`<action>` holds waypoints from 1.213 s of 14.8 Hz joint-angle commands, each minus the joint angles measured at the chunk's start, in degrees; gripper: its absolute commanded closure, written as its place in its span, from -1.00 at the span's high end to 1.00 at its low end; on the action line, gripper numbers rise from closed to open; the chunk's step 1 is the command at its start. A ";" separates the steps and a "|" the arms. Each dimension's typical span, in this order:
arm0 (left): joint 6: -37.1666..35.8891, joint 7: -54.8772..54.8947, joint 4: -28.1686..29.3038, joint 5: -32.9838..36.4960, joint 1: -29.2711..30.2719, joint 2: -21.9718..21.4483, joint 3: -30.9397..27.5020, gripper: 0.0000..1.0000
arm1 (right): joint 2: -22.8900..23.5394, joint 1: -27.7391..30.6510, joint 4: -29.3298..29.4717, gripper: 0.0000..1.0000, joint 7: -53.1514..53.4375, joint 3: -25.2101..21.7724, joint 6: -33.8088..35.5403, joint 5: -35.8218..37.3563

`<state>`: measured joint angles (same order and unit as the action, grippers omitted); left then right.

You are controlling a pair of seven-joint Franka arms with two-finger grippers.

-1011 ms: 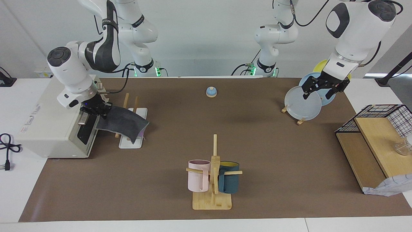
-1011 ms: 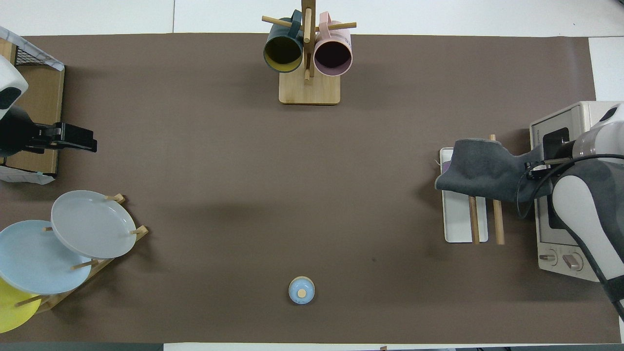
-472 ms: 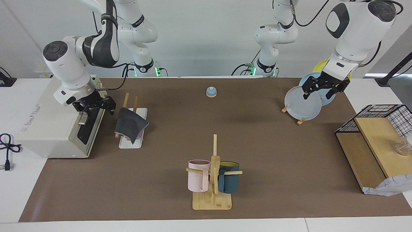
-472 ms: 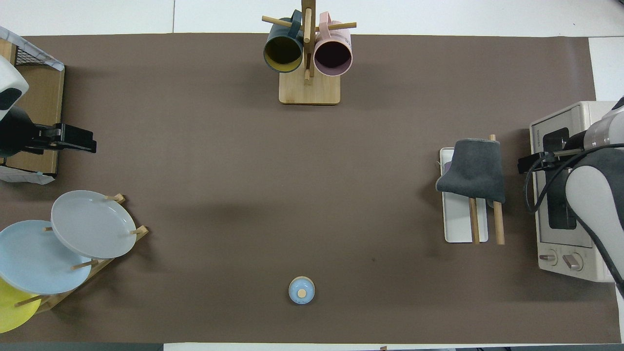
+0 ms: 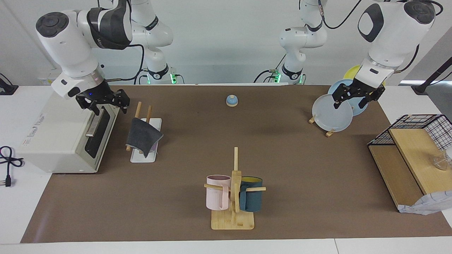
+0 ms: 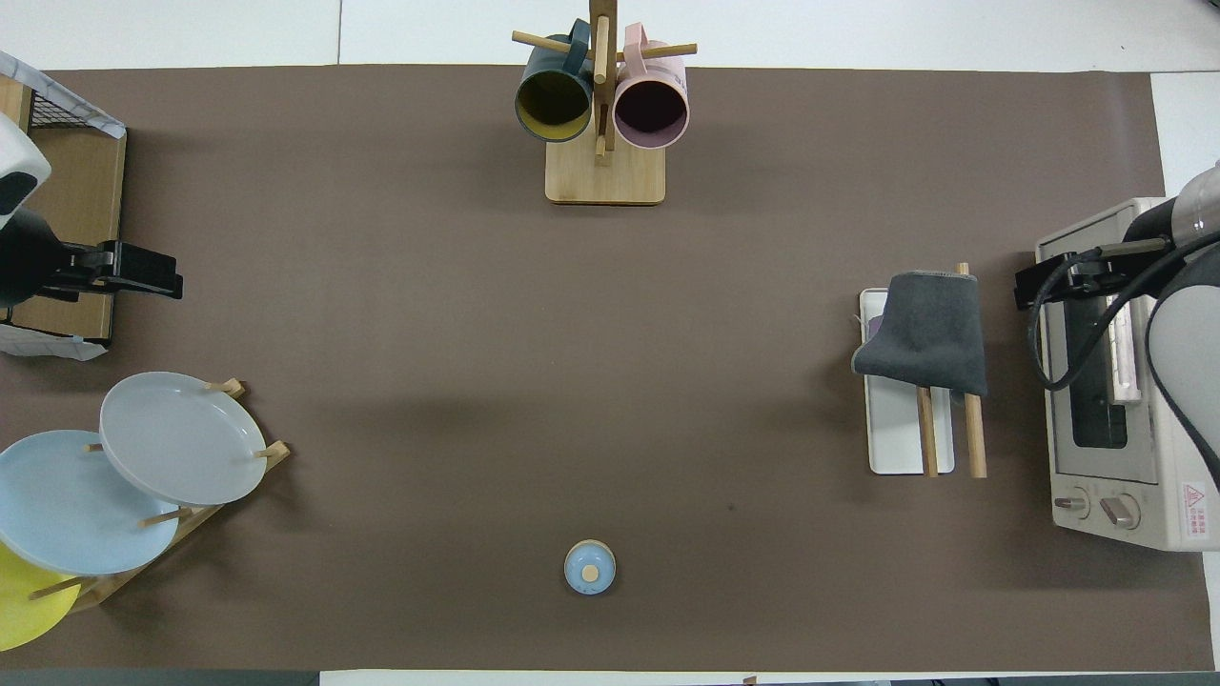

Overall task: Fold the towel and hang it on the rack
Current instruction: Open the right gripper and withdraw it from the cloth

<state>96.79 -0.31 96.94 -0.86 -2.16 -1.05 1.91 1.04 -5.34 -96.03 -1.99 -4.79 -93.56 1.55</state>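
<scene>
From my console, the towel [image 5: 142, 135] hangs folded, grey side out, over the two rods of the rack [image 5: 146, 145], bunched at the end of the rods farther from the robots, with a sliver of purple showing at its lower edge by the white base. The right gripper [image 5: 105, 100] is empty with its jaws apart, raised over the top edge of the toaster oven [image 5: 61, 135], at about ten o'clock from the towel in the facing view. The left gripper [image 5: 356, 96] waits, jaws apart, near the plate stand [image 5: 330, 113]. My worry is the drape: it looks lopsided, with more cloth hanging toward the table's middle, so I judge it could creep off the smooth rods under its own weight. Any sweep of the right arm low past the rods could also snag the cloth or tip the light rack.
</scene>
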 commanded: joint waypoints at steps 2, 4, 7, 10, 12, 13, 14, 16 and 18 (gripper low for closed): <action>0.07 0.84 0.71 0.78 0.14 -0.80 -0.24 1.00 | 0.55 -2.66 5.07 1.00 9.18 1.01 7.51 0.12; 0.16 0.75 0.79 0.78 0.05 -0.80 -0.15 1.00 | -1.46 -2.14 3.41 1.00 9.20 0.92 8.31 0.12; 0.33 0.66 0.79 0.78 0.14 -0.80 -0.15 1.00 | -1.83 -0.56 3.31 1.00 8.23 0.57 8.31 0.21; 0.16 0.66 0.88 0.78 0.14 -0.88 -0.15 1.00 | -2.44 3.29 2.87 1.00 5.61 1.36 8.57 0.21; -0.10 0.66 0.88 0.78 0.14 -0.88 -0.15 1.00 | -2.53 7.77 2.26 1.00 2.61 4.86 7.44 0.91; -0.11 0.58 0.88 0.78 0.14 -0.88 -0.15 1.00 | -2.27 11.10 2.43 1.00 2.60 8.27 7.17 1.00; -0.11 0.58 0.88 0.78 0.14 -0.88 -0.15 1.00 | -2.35 13.57 2.52 1.00 2.60 10.57 7.08 1.00; -0.11 0.58 0.88 0.78 0.14 -0.88 -0.15 1.00 | -2.44 13.34 2.52 1.00 2.60 10.68 7.34 0.91; -0.11 0.58 0.88 0.78 0.14 -0.88 -0.15 1.00 | -2.44 12.98 2.52 1.00 2.78 10.07 7.43 0.82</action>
<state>96.82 -0.27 96.98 -0.86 -1.96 -1.05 1.92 -0.25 7.06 -92.17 1.56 4.84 -85.59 1.57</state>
